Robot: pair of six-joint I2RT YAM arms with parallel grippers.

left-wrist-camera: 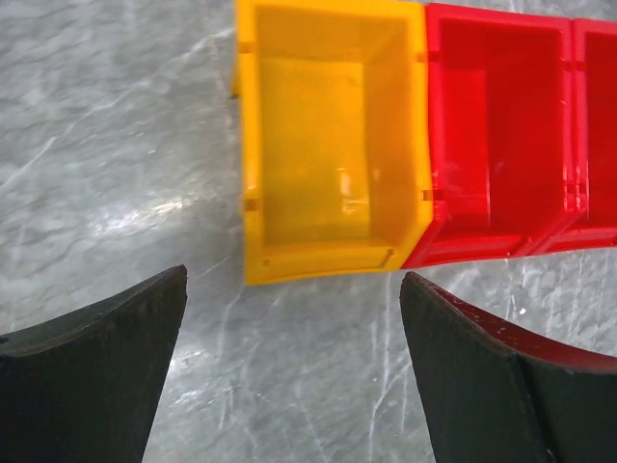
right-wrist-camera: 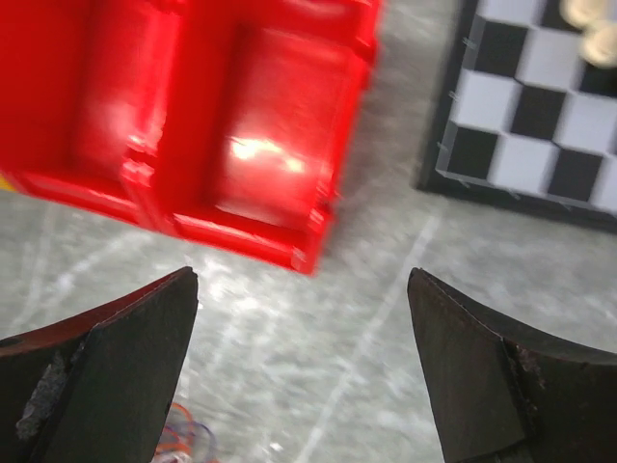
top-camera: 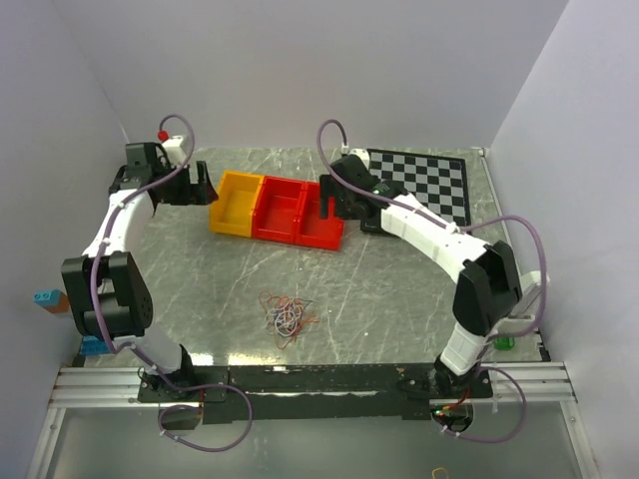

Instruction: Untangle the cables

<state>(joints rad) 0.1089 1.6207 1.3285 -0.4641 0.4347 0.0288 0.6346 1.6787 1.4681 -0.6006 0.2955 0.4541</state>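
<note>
Overhead view. The cables (top-camera: 287, 313), a loose clump of orange-red, white and dark threads, lie on the table (top-camera: 200, 269) towards its near edge, between the two arm bases and well apart from both arms' ends. I see the left jaws parted wide, gripping nothing, above the table just left of the yellow bin (left-wrist-camera: 328, 145). The right jaws are likewise parted wide, near the red bins (top-camera: 300, 212) and the checkerboard (top-camera: 424, 185).
</note>
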